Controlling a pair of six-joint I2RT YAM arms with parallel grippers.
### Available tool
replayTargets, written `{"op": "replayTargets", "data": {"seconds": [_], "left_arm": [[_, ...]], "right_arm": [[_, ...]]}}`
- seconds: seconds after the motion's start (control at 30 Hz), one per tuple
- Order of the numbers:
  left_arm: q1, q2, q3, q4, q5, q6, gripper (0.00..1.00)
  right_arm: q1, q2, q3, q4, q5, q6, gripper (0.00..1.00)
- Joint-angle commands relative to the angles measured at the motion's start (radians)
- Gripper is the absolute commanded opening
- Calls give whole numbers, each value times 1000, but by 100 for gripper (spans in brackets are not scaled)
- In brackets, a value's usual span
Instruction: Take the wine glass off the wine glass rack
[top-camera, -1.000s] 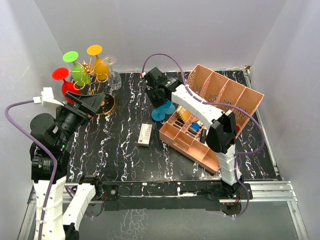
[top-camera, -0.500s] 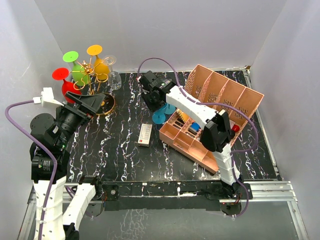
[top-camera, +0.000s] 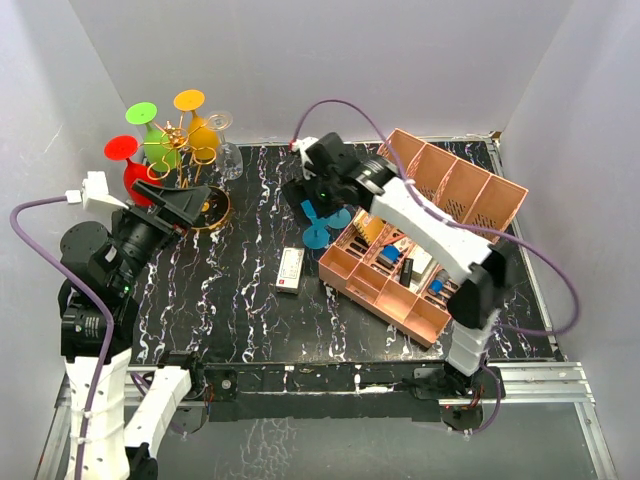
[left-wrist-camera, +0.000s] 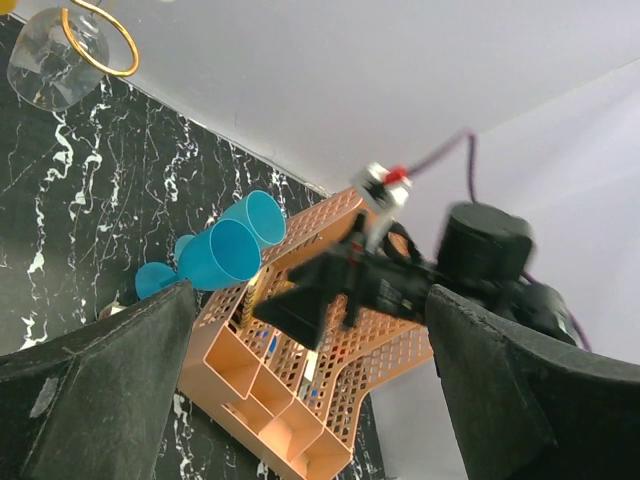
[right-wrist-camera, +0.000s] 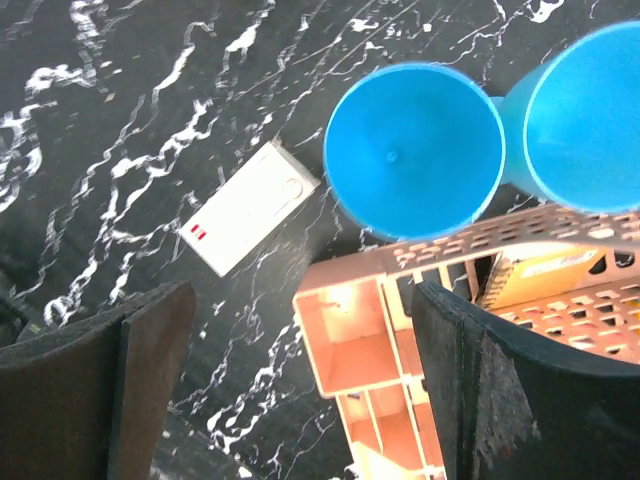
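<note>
The rack (top-camera: 184, 148) stands at the table's (top-camera: 230, 290) far-left corner with glasses (top-camera: 199, 130) hanging on it. The left gripper (left-wrist-camera: 310, 298) is high above the table, jaws wide and empty. The right gripper (right-wrist-camera: 300, 292), also wide, is over the blue cups (right-wrist-camera: 415, 160).

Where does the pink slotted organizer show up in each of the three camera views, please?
Top external: the pink organizer sits right of centre, under the right arm.
Left wrist: the organizer is at lower centre, running up toward the right.
Right wrist: the organizer fills the lower right.
Shared landmark: the two blue wine glasses standing beside one corner of it, seen in all three views.
</note>
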Motion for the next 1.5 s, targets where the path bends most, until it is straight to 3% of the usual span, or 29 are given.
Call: {"op": "replayTargets", "data": {"seconds": [0.0,0.17,0.43,0.73,0.9,1.1,1.33,1.47], "left_arm": [[4,43,64,-35,-6,84,97],[5,114,118,-120,-37,166,97],[5,257,190,-120,-89,294,97],[15,557,382,-79,-166,365,97],[166,682,412,65,35,254,97],[340,782,473,141,142,164,97],[500,739,444,176,251,107,97],[518,706,439,120,209,138,97]], "right_arm": [[6,-259,-208,203,-56,31,99],[5,-477,-496,374,-4,127,99],[6,-714,-662,463,-85,80,99],[5,-803,-704,485,-73,69,99],[5,-826,-728,478,-70,72,99],[6,-860,-765,478,-55,74,99],[6,-879,-790,499,-44,47,99],[6,-872,-793,510,-50,31,99]]}}
